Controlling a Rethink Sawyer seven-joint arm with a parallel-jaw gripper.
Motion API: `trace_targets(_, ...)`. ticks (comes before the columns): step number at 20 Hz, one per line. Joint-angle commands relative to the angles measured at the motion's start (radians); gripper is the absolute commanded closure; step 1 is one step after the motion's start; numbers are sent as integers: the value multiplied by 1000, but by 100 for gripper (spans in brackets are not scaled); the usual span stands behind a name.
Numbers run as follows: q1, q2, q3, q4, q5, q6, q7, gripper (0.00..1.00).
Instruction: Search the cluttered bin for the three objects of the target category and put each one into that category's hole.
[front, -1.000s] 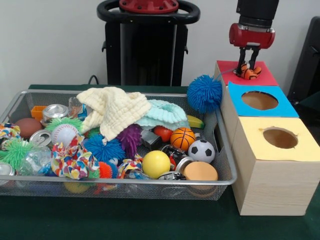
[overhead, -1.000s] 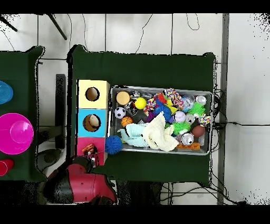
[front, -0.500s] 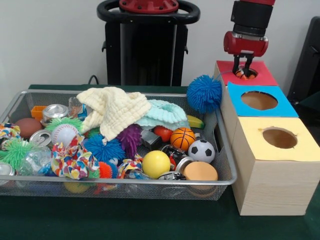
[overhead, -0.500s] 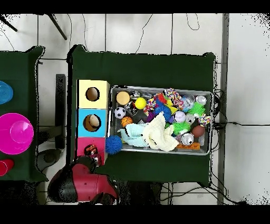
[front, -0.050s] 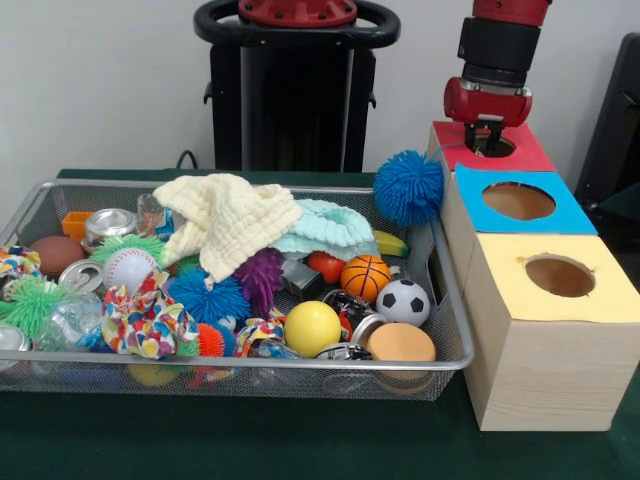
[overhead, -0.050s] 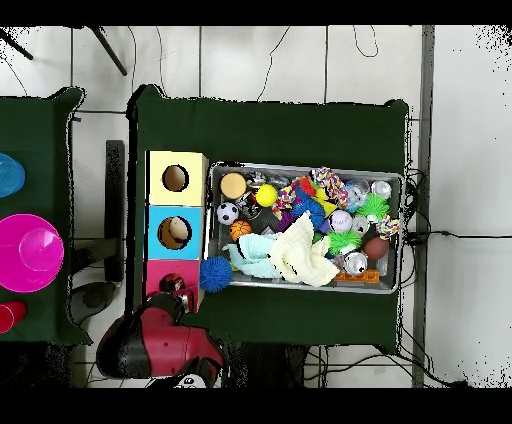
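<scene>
We see a mesh bin (front, -0.050s: 440, 300) full of balls and cloths at left, a blue spiky ball (front, -0.050s: 408, 187) on its right rim, and our gripper (front, -0.050s: 487, 138) dipped into the red hole (front, -0.050s: 497, 148); its fingers' state we cannot tell.

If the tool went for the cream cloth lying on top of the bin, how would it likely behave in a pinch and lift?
The cream cloth lies crumpled and draped over other items, so it would probably hang limp. Its waffle texture looks easy to pinch. It overlaps the mint cloth, which might drag along.
</scene>
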Motion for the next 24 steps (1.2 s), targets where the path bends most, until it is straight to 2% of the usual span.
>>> trace_targets(1, -22, 68, 94, 17, 59, -40, 300, 100)
trace_targets(17, -39, 59, 121, 12, 68, -30, 298, 100)
trace_targets(18, -39, 59, 119, 10, 65, -32, 292, 0)
trace_targets(24, -44, 58, 123, 13, 58, -32, 282, 0)
